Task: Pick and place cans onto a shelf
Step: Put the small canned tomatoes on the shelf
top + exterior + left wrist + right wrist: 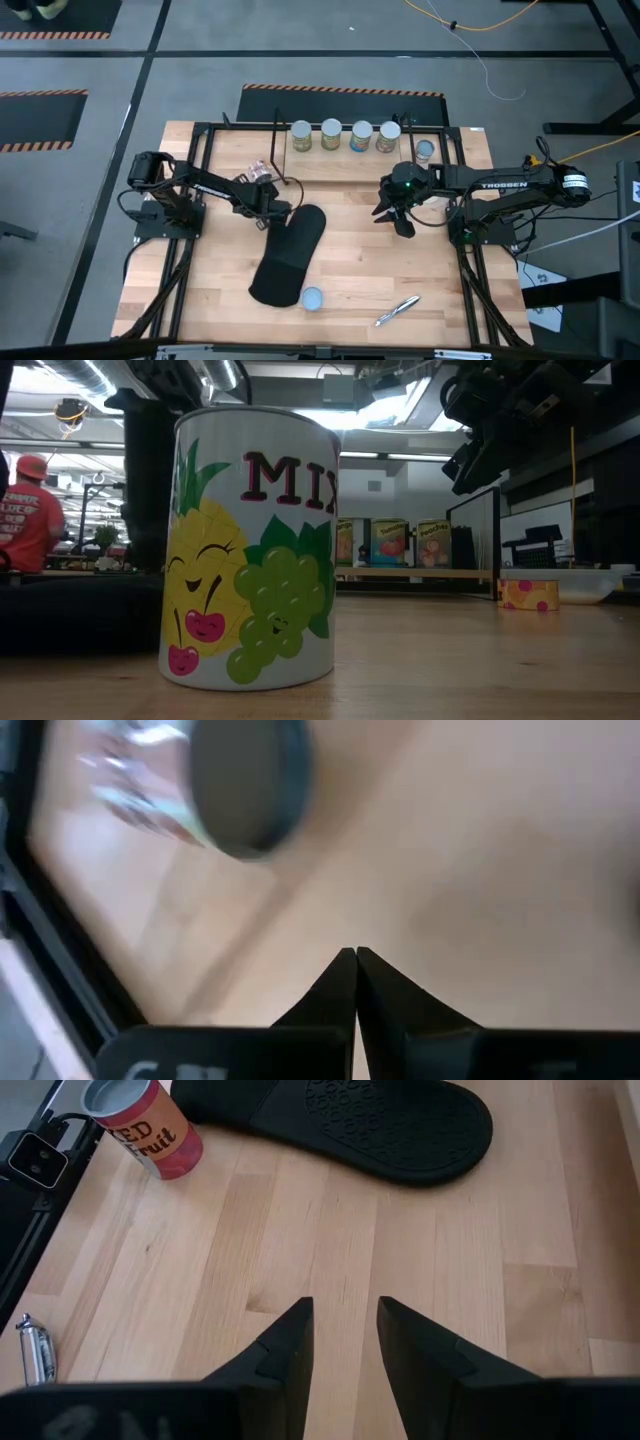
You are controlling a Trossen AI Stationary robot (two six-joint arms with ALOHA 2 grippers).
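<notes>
Two dark arms reach inward over a pale wooden table [350, 270], the left one bent at the elbow with its left gripper [270, 212] low above the boards, its fingers pressed together on nothing. Just behind it a can [262, 172] lies tipped on its side near the shelf's left end; the left wrist view shows this can's dark round end [250, 785] apart from the shut fingertips. Beside that gripper a long black oven mitt with a dimpled grip patch stretches across the middle of the table. At its near end stands a can with a pale-blue top [312, 298], whose fruit-printed label fills the low view [250, 550]. A silvery pen-like item [397, 310] lies further right. Along the far edge, the shelf [340, 160] of thin black rods and light boards carries four cans [344, 135] in a row on top, and another pale-topped can [425, 151] stands at its right end. The right gripper [400, 212] hangs over bare wood with its fingers partly apart and empty.
</notes>
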